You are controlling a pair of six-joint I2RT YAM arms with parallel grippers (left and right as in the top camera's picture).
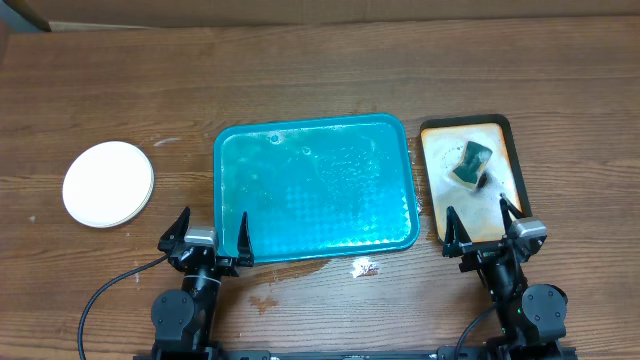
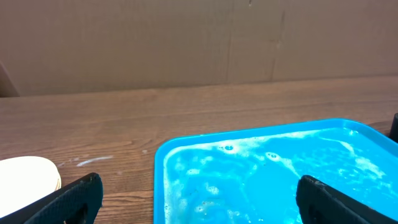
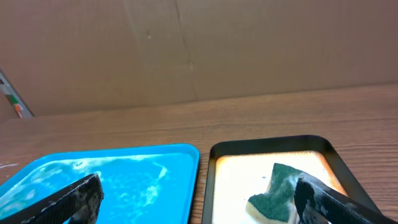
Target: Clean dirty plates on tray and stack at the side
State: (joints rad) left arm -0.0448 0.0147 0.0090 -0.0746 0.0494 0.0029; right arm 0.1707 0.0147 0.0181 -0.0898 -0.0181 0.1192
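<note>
Teal-blue plastic forms the tray, which lies flat at the centre of the wooden surface. Its textured base is wet and carries a thin soapy film with small bubbles near the far rim. The plates sit in one stack directly on the surface, left of the tray and well apart from it. The top plate is white and looks clean; the number of plates in the stack cannot be read.

A smaller tan tray with a black rim lies just beside the right edge of the teal tray. A green-and-yellow sponge rests tilted in its far half, on a wet base. A small patch of foam marks the surface at the near rim of the teal tray.

The left end effector is at the near-left corner of the teal tray, fingers spread wide and grasping nothing. The right end effector is at the near end of the tan tray, likewise spread wide with nothing between its fingers. Contact with either tray cannot be determined.
</note>
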